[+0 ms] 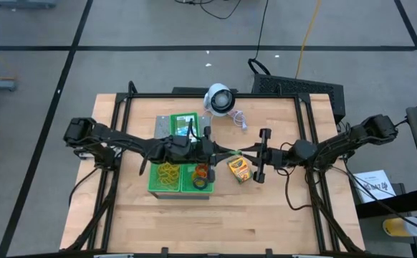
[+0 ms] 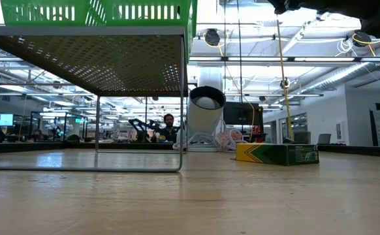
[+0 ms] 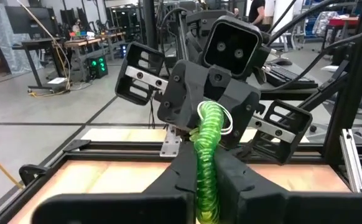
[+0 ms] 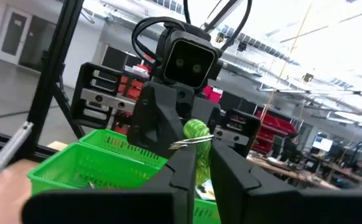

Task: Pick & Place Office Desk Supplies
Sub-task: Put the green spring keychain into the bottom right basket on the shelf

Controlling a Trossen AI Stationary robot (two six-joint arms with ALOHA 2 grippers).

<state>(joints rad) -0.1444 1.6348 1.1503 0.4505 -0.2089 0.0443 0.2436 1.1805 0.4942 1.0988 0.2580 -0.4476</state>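
A green spiral cord (image 3: 207, 155) with a thin metal ring (image 3: 223, 122) hangs in the air over the table's middle, between my two grippers. My left gripper (image 1: 221, 151) and my right gripper (image 1: 246, 152) face each other tip to tip, both shut on the cord. A yellow-and-green crayon box (image 1: 240, 168) lies flat on the table just in front of them and shows in the low view as well (image 2: 278, 153). Neither gripper touches the box. My left gripper pinches the green cord's coils (image 3: 206, 180) between its two fingers. It comes level from the table's left, and the cord runs along the fingers. The cord is clear of the table. My right gripper pinches the cord's ring end (image 4: 198, 163) between its two fingers, coming from the table's right and slanting a little upward. The metal ring (image 4: 190, 143) sticks out beside the fingertips.
Green compartment trays (image 1: 163, 188) stand under my left arm on a raised mesh stand (image 2: 111, 65), with yellow bands (image 1: 168, 173) and other loops (image 1: 202, 174) inside. A white round device (image 1: 221, 99) with a cord sits at the far edge. Bare wood lies near and right.
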